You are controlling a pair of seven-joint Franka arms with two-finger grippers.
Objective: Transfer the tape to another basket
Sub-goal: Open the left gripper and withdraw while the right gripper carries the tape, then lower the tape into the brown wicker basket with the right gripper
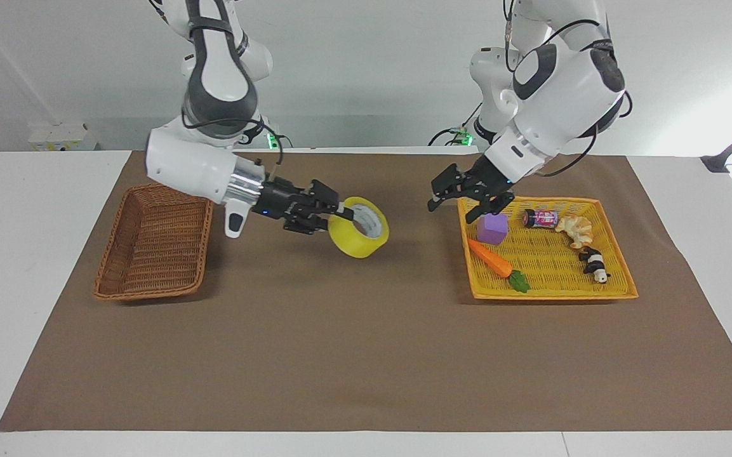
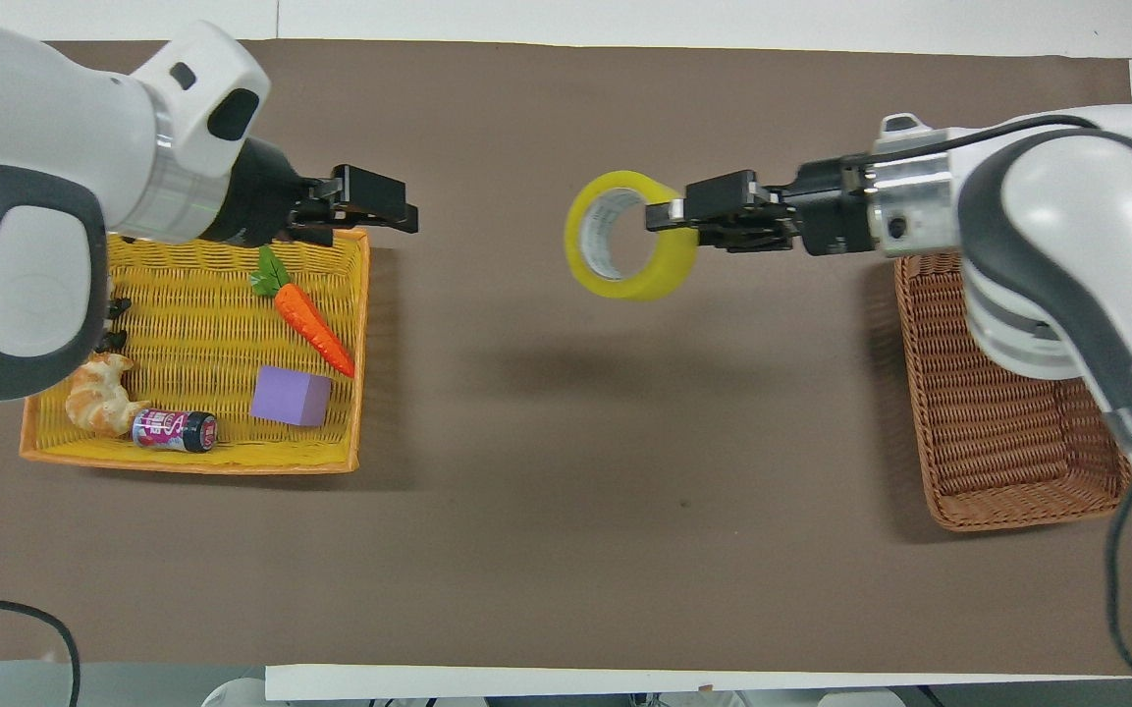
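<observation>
The tape [image 1: 356, 244] [image 2: 654, 280], a yellow roll with a white core, hangs in the air over the brown mat between the two baskets. My right gripper [image 1: 343, 216] [image 2: 664, 214] is shut on the tape's rim, one finger inside the ring. The brown wicker basket [image 1: 156, 241] [image 2: 1007, 393] stands toward the right arm's end of the table, with nothing in it, partly under the right arm. My left gripper [image 1: 461, 206] [image 2: 406, 216] is open with nothing in it, hovering over the corner of the yellow tray basket [image 1: 550, 295] [image 2: 192, 462].
The yellow tray basket holds an orange carrot [image 1: 491, 259], a purple block [image 1: 492, 227], a small can [image 1: 540, 218], an orange-and-white toy cat and a panda toy [image 1: 594, 263]. A brown mat [image 1: 366, 355] covers the white table.
</observation>
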